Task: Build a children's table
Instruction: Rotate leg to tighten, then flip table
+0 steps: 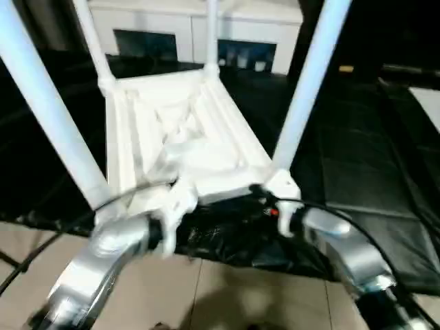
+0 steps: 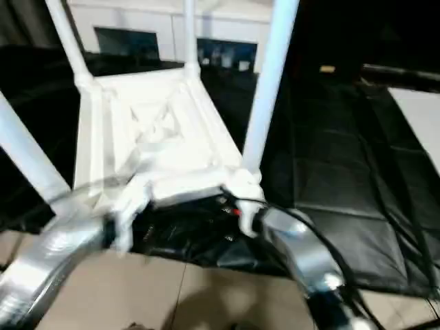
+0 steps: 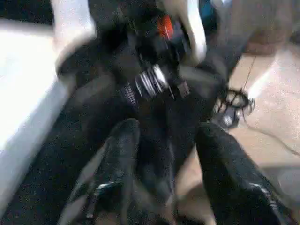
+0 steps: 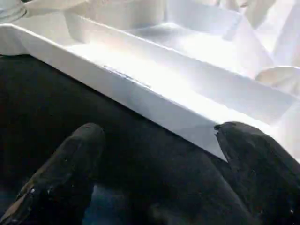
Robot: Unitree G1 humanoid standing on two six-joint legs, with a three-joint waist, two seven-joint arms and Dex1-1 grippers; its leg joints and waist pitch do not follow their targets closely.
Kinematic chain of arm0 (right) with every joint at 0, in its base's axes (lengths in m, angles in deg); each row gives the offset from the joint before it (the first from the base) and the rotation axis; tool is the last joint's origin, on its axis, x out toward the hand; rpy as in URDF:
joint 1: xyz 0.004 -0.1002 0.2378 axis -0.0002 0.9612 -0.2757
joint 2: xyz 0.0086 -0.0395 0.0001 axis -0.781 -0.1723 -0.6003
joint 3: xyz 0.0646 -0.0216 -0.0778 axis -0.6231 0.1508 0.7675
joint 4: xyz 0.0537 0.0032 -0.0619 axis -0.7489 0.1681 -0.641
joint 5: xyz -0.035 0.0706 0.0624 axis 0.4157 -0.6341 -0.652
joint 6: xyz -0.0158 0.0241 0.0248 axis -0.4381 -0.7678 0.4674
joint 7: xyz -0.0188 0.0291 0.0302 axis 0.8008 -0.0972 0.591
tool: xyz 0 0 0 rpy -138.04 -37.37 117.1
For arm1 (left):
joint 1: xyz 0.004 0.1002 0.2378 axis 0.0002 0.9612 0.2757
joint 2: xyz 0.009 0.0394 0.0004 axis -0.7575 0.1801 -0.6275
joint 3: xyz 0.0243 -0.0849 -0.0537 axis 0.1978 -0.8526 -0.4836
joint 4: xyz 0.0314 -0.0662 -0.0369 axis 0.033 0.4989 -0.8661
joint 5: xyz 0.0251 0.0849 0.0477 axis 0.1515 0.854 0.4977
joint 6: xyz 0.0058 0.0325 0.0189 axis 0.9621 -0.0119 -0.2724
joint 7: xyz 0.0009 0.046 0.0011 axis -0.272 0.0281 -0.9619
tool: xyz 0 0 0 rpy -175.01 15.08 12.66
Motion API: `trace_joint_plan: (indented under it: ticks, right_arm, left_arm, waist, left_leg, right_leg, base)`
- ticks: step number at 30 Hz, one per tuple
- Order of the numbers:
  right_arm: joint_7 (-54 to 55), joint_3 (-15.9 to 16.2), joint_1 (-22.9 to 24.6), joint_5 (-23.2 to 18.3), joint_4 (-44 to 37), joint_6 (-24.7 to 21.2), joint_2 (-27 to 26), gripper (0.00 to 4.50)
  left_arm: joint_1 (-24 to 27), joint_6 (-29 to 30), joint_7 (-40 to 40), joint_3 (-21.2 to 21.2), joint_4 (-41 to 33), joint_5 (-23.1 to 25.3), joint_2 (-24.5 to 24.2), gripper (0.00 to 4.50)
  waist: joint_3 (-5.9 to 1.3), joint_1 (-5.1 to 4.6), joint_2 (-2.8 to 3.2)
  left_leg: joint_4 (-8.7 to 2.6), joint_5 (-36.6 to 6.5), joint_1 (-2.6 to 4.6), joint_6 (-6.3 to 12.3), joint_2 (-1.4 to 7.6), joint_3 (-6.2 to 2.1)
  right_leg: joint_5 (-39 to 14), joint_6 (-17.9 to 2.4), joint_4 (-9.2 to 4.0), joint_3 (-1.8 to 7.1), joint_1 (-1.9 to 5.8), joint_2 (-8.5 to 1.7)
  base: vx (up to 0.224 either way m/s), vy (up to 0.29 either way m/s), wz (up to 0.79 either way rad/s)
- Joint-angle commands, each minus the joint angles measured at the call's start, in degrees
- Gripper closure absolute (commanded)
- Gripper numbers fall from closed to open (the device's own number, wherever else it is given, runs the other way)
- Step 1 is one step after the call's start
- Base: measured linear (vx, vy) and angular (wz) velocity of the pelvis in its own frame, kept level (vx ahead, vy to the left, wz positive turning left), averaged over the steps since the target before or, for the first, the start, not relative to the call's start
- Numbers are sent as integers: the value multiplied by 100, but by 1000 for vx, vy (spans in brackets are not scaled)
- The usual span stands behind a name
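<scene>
Table top [image 1: 185,148]: white, underside up, centre of frame, lying on black floor mat [image 1: 371,172].
Legs [image 1: 311,82]: four seated in corner sockets, pointing up.
Right pincer [image 4: 154,154]: jaws wide, empty, just beside the top's near rim.
Left pincer [image 3: 164,154]: fingers apart, holding nothing, in front of the middle of the top's near rim.
Background: white cabinet [image 1: 192,34], upper frame.

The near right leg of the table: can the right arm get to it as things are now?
Probably yes. The right end effector is open beside the tabletop edge, close to the near right leg, and nothing stands between them.
</scene>
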Motion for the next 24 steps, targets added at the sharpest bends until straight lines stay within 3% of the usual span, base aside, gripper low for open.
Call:
trace_joint_plan:
  ticks: [1,4,6,8,9,13,16,17,18,21,22,24]
  right_arm:
    - [192,34,-218,223,438,161,-66,28]
    - [835,-227,-771,430,1531,442,-262,28]
    - [1168,-397,-1018,465,1979,554,-302,28]
    - [1703,-709,-1368,410,2578,767,-334,28]
    - [2094,-983,-1641,295,3053,1038,-331,28]
    - [3038,-1579,-2209,65,4073,1633,-195,28]
    - [3797,-1697,-2417,210,4605,1938,11,28]
    - [3945,-1702,-2457,282,4743,2052,72,28]
    - [3977,-1785,-2488,274,4851,2178,86,28]
    - [3732,-1964,-2470,180,4873,2451,29,28]
    - [3532,-1990,-2430,150,4828,2556,-1,28]
    - [3003,-1993,-2187,0,4432,2595,-45,28]
  left_arm:
    - [96,86,133,-86,-169,151,-167,198]
    - [392,182,190,-155,-315,49,-408,173]
    - [464,200,171,-180,-373,20,-479,149]
    - [547,293,185,-239,-496,-29,-549,130]
    - [605,333,196,-306,-549,-29,-566,130]
    - [673,244,305,-487,-513,-11,-559,92]
    - [674,27,432,-630,-352,-29,-540,79]
    - [679,-102,484,-696,-281,-31,-517,79]
    - [698,-247,565,-810,-222,-43,-459,79]
    - [710,-606,779,-1122,-143,-99,-237,79]
    - [721,-675,796,-1258,-164,-235,-120,51]
    - [822,-655,717,-1378,-244,-441,-59,45]
  waist:
    - [-281,-27,68]
    - [-273,-48,71]
    - [-269,-48,93]
    - [-267,-43,76]
    - [-266,-67,92]
    - [-278,-61,76]
    - [-281,-74,28]
    - [-281,-70,45]
    - [-283,-81,11]
    - [-292,-121,-8]
    - [-298,-157,-16]
    - [-290,-203,-44]
  left_leg:
    - [-458,-2234,133,-75,46,0]
    - [-474,-2344,108,-161,28,-32]
    - [-453,-2480,162,-199,31,-26]
    - [-432,-2576,193,-213,19,-12]
    - [-433,-2615,172,-233,5,-30]
    - [-406,-2571,178,-194,-24,-11]
    - [-384,-2554,168,-163,-47,6]
    - [-370,-2560,178,-164,-55,10]
    - [-355,-2555,176,-148,-61,21]
    - [-358,-2547,107,-70,-68,0]
    - [-357,-2561,94,-35,-61,-6]
    - [-367,-2597,60,17,-53,-20]
  right_leg:
    - [-2647,-696,-522,117,185,-201]
    - [-2817,-685,-505,87,193,-207]
    - [-2873,-689,-529,87,145,-202]
    - [-2948,-634,-542,86,119,-188]
    - [-3013,-607,-539,53,140,-187]
    - [-3104,-471,-561,29,138,-179]
    - [-3204,-418,-583,7,129,-155]
    - [-3276,-387,-597,-8,117,-155]
    - [-3310,-366,-608,-10,109,-151]
    - [-3436,-278,-612,-42,156,-169]
    - [-3446,-286,-613,-55,162,-182]
    - [-3455,-308,-607,-71,181,-185]
  base:
    - [0,0,0]
    - [0,0,0]
    - [0,0,0]
    - [0,0,0]
    - [0,0,0]
    - [0,0,0]
    - [0,0,0]
    - [0,0,0]
    - [0,0,0]
    - [0,0,0]
    - [0,0,0]
    - [0,0,0]
